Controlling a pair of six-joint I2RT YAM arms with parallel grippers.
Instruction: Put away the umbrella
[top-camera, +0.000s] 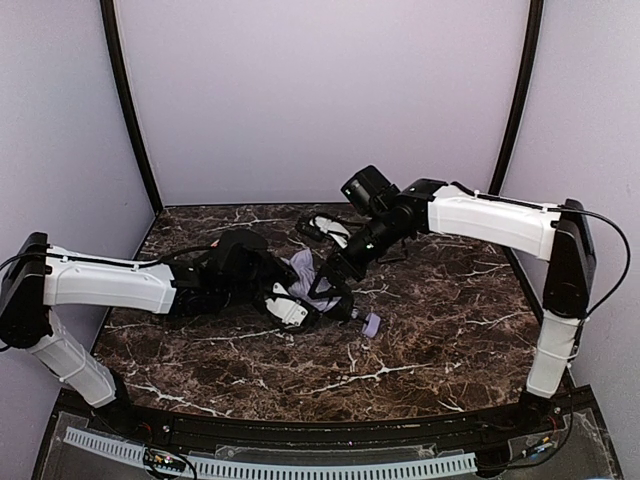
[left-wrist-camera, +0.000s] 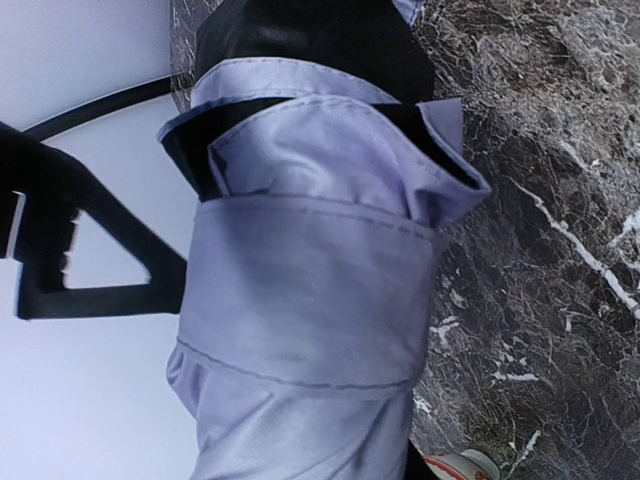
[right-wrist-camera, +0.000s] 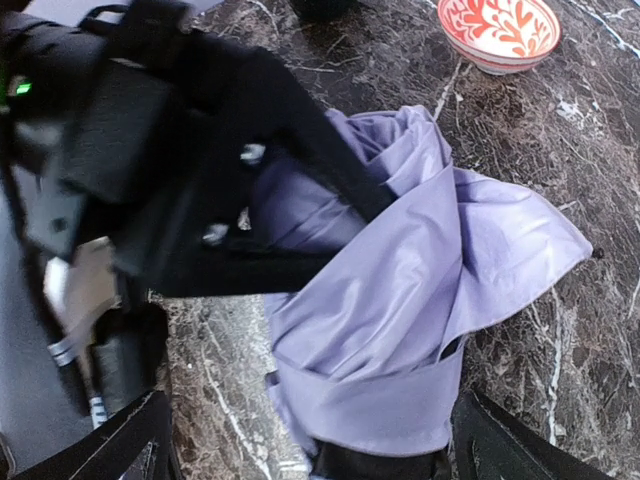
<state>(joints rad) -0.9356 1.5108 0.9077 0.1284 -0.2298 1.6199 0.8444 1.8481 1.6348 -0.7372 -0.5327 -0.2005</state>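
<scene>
1. Shows, from above, a dark marble-patterned surface (top-camera: 430, 340) boxed in by pale lavender walls (top-camera: 320, 90), with two white-and-black arms reaching toward the middle.
2. Places the umbrella (top-camera: 305, 272) above the centre of the surface, held up between the two arms, collapsed but loosely bunched rather than neatly rolled.
3. Shows its small lavender handle (top-camera: 371, 325) poking out toward the near right, in the air just past the cloth.
4. Has the left arm (top-camera: 110, 282) stretched in low from the left, with the left fingers (left-wrist-camera: 100, 301) clamped on the pale lavender bundle. Gives only one black, triangular finger against the cloth's side in the left wrist view, the other hidden behind the fabric.
5. Fills most of that wrist view with layered lavender folds edged in stitching, with the black underside (left-wrist-camera: 300, 40) peeking out at the top.
6. Has the right arm (top-camera: 490, 222) angled down from the right, with the right fingers (right-wrist-camera: 520, 450) spread wide apart, one on either side of the bundle's near end, gripping nothing.
7. Shows, in the right wrist view, a black finger of the left arm crossing the cloth, and a loose flap of fabric sticking out in the air to the right.
8. Sets a small red-and-white patterned bowl (right-wrist-camera: 500, 28) on the surface beyond the umbrella, apart from it.
</scene>
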